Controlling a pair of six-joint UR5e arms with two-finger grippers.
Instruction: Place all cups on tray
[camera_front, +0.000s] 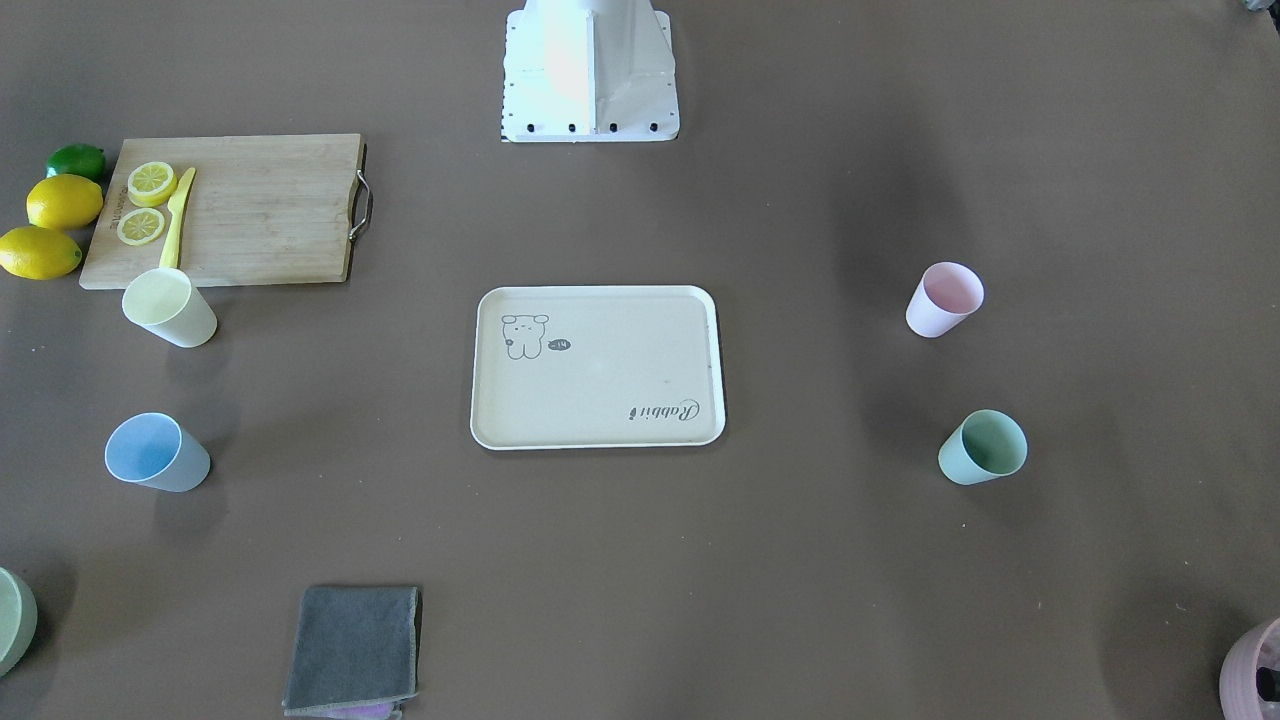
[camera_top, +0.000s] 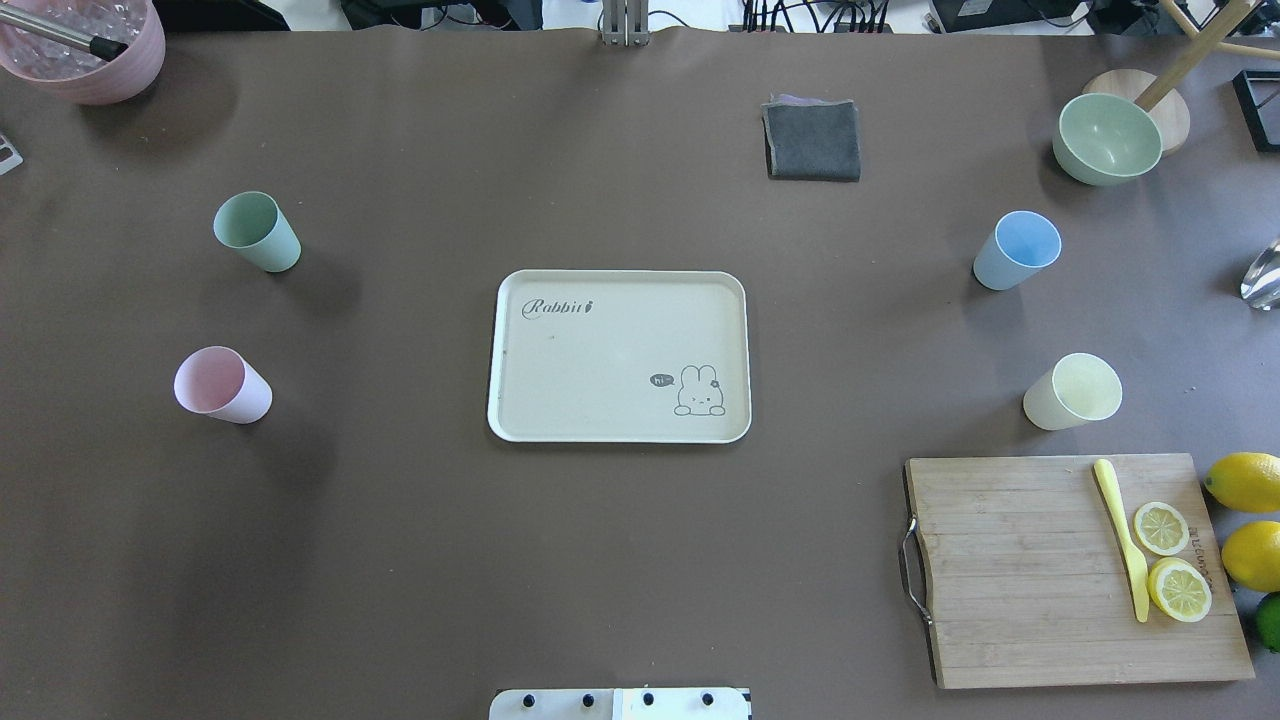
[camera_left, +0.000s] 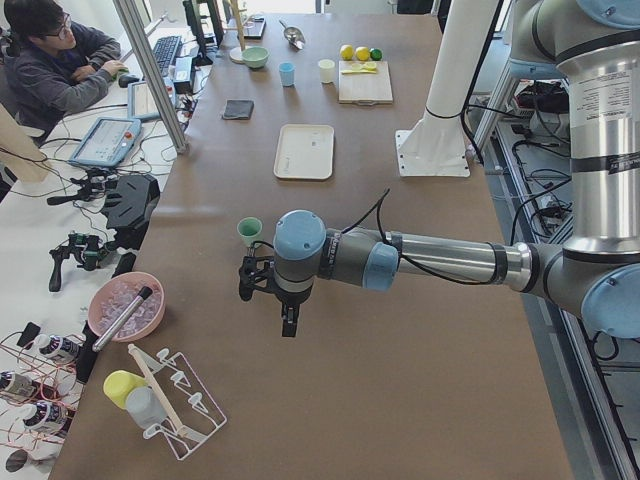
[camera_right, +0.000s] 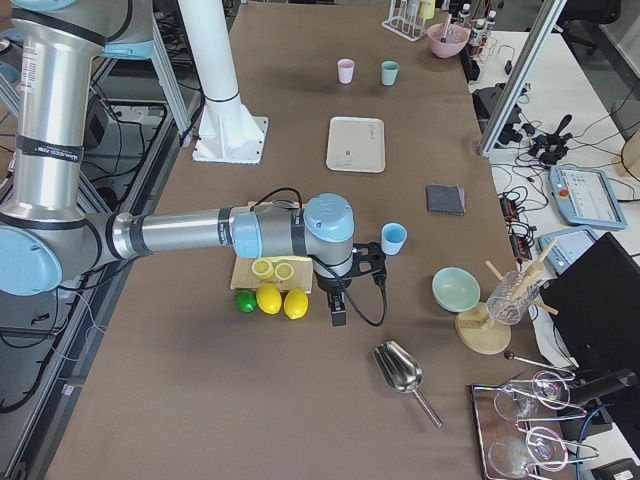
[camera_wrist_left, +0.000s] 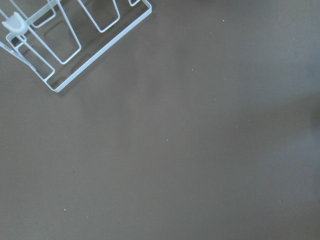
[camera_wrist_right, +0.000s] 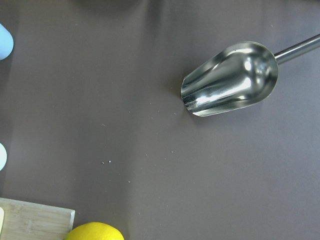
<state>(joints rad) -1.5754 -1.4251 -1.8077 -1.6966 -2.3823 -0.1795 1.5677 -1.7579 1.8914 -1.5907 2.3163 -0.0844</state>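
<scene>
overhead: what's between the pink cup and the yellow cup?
The tray sits between the pink cup and the yellow cup, with bare table on either side of it. The overhead view shows this.

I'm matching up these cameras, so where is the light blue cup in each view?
Front-facing: blue cup lower left.
Overhead: blue cup upper right.
Exterior left: blue cup far, top.
Exterior right: blue cup just right of centre.
Left wrist: not in it.
Right wrist: blue cup probably the sliver at left edge.
Landmark: cream tray, mid-table in the four exterior views.
</scene>
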